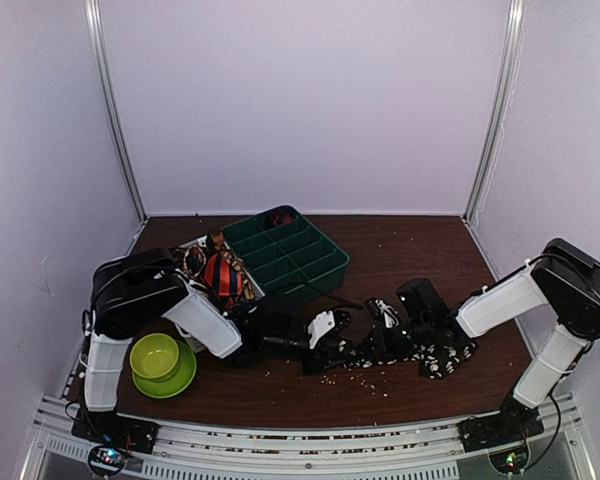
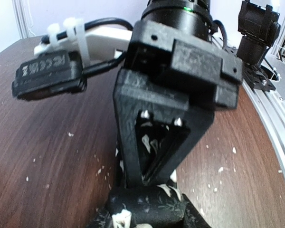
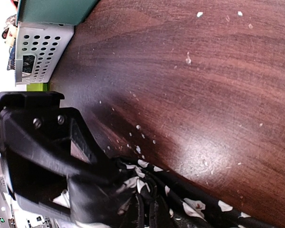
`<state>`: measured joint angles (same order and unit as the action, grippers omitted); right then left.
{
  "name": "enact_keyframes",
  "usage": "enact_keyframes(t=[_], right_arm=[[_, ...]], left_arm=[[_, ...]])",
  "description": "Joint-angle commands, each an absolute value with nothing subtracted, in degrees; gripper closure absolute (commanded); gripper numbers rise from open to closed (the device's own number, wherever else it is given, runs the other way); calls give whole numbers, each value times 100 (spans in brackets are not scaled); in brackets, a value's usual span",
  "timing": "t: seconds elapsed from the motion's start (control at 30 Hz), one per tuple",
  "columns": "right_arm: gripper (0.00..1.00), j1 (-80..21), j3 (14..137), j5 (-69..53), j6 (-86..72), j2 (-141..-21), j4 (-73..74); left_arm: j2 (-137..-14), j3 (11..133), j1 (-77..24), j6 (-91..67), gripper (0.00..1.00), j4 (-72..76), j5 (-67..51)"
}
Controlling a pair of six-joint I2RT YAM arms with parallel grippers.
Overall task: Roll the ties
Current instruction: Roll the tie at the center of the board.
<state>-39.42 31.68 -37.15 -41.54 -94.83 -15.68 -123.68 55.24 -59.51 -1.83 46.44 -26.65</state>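
Note:
The black tie with cream flower spots [image 1: 412,353] lies across the front middle of the table. Its left end is wound into a small roll [image 2: 147,206], low in the left wrist view. My left gripper [image 1: 320,342] sits at that roll, part open. My right gripper [image 1: 382,322] is right beside it, shut on gathered folds of the tie [image 3: 180,199]. Its finger [image 2: 129,147] stands just behind the roll. A rolled red-and-black striped tie [image 1: 222,278] sits in the white basket [image 1: 195,246].
A green divided tray [image 1: 292,248] stands at the back middle, next to the white basket. A lime bowl on a lime plate [image 1: 160,362] is at the front left, by the left arm. Small pale crumbs dot the brown table [image 1: 410,260].

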Motion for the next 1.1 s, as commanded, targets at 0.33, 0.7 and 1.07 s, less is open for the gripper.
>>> enact_keyframes(t=[0.33, 0.7, 1.07], right_arm=[[100, -3951, 3006, -3579, -4003, -9304, -1067], [61, -3541, 2866, -4032, -4234, -8058, -1053], [58, -3870, 3085, -4030, -4548, -8833, -1391]], left_arm=[[-12844, 6284, -6128, 1133, 65, 2496, -1949], [-12642, 6534, -6117, 1676, 70, 1163, -1626], [-12674, 6662, -6117, 1648, 68, 954, -1635]])
